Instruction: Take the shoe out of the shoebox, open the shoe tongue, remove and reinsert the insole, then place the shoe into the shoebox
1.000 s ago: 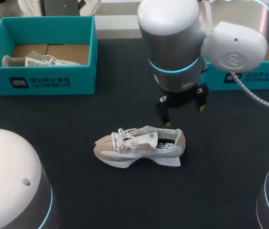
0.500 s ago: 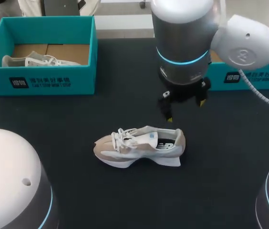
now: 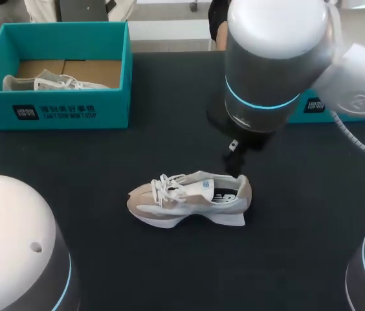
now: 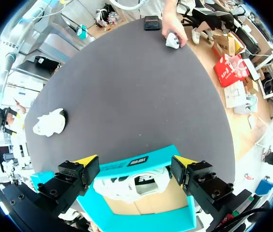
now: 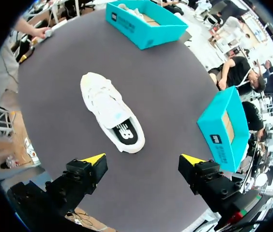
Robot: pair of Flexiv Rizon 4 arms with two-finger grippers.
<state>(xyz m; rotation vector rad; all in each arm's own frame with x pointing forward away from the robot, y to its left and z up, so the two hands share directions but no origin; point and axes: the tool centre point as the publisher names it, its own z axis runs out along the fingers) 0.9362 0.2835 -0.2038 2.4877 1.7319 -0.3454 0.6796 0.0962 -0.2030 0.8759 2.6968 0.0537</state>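
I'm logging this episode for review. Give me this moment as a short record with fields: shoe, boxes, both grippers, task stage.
shoe: upright on the table, outside both boxes, insole in place
left shoebox: holds a second shoe
right shoebox: no shoe visible inside
left gripper: above the left shoebox, jaws open, empty
right gripper: above the table near the shoe's heel, jaws open, empty
stage: shoe out of box, not being handled

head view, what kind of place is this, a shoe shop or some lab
Most likely a robot test bench, not a shop: the robot's right arm hangs over a dark table holding one loose shoe and an open teal shoebox with a second shoe inside.
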